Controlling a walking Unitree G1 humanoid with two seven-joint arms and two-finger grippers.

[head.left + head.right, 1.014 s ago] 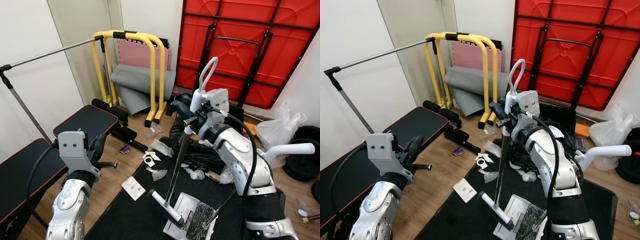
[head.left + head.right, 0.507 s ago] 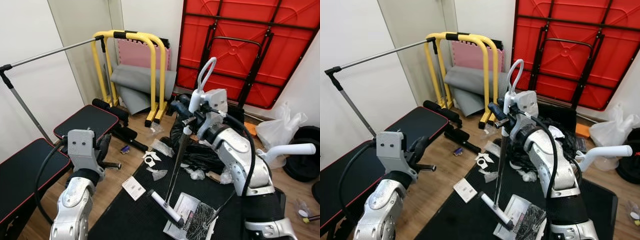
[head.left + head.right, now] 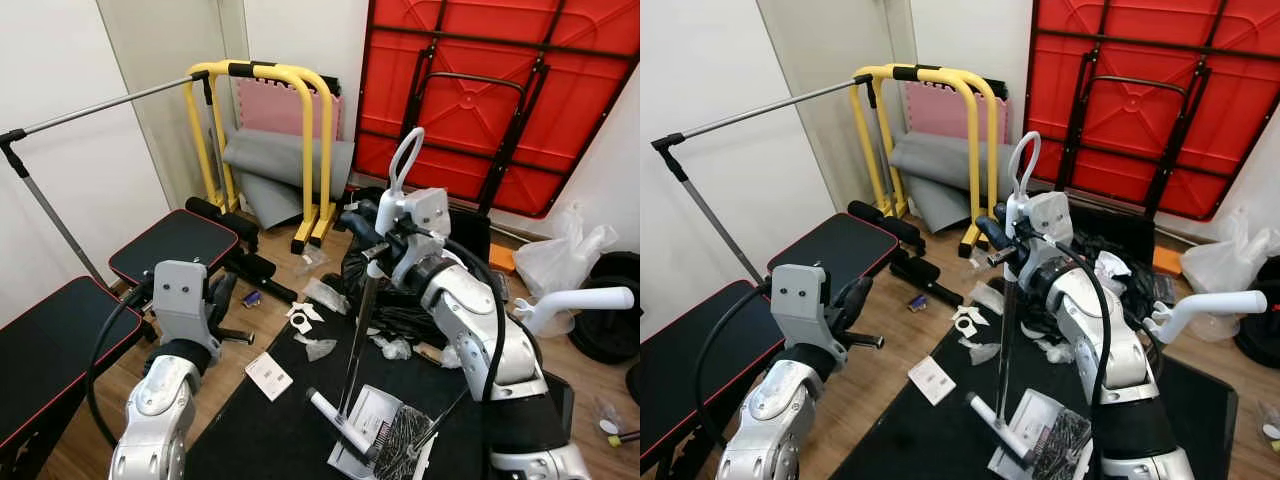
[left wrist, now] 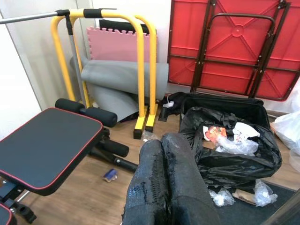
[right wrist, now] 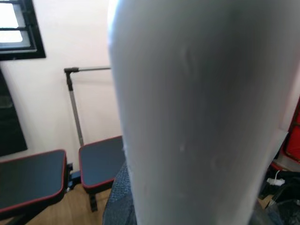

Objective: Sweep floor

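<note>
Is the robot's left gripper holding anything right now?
No, the left gripper holds nothing: its two black fingers lie pressed together, raised above the wooden floor.

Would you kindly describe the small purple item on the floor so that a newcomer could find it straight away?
Start at the yellow parallel bars against the back wall, then drop to the black bench in front of them. On the bare wooden floor beside the bench's foot rollers lies the small purple item. The scraps nearby are white or clear; it is the one purple piece.
</note>
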